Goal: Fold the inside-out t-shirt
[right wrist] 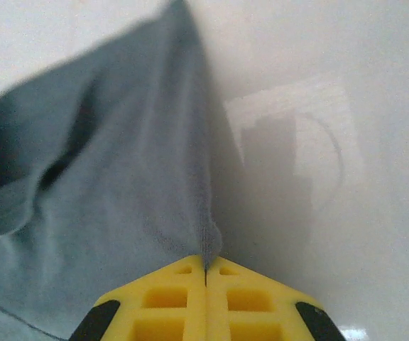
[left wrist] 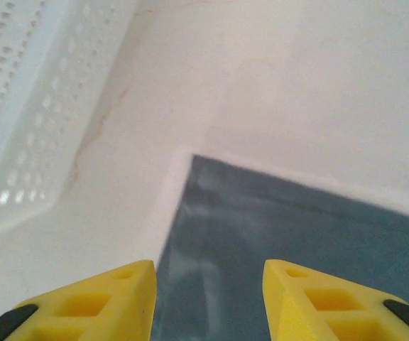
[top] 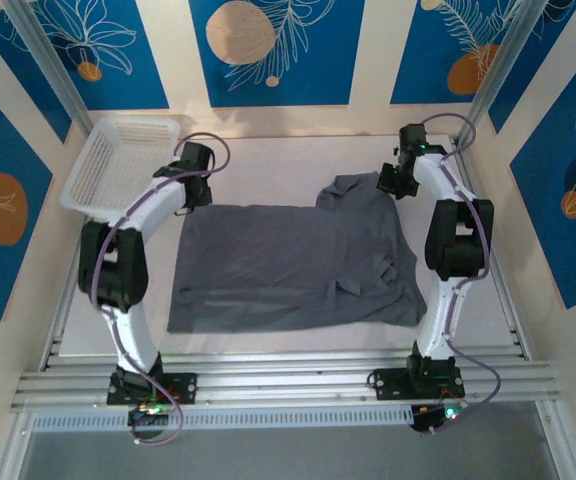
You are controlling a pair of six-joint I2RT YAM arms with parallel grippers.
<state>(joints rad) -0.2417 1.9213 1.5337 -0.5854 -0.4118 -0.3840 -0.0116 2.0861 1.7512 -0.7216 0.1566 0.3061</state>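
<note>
Right end effector (right wrist: 206, 264): fingers pressed together, pinching the edge of the inside-out t-shirt (right wrist: 112, 170) at its far right corner, where the cloth rises into the pinch in a peak. Left end effector (left wrist: 208, 284): fingers spread, set over the shirt's far left corner, which lies in the gap between them; whether the tips touch the cloth cannot be told. From above, the shirt lies spread on the counter (top: 268, 160) between the two arms, flat on its left half and rumpled toward the right arm. The white mesh basket (top: 118, 160) stands just beyond the left end effector, apart from the cloth. Assessment: the garment is light, limp and without stiffness. It will sag and trail from any single hold, and a shallow pinch may let it slip. Hold is best taken at corners and hems, deep enough to catch both layers, one corner per end effector.
</note>
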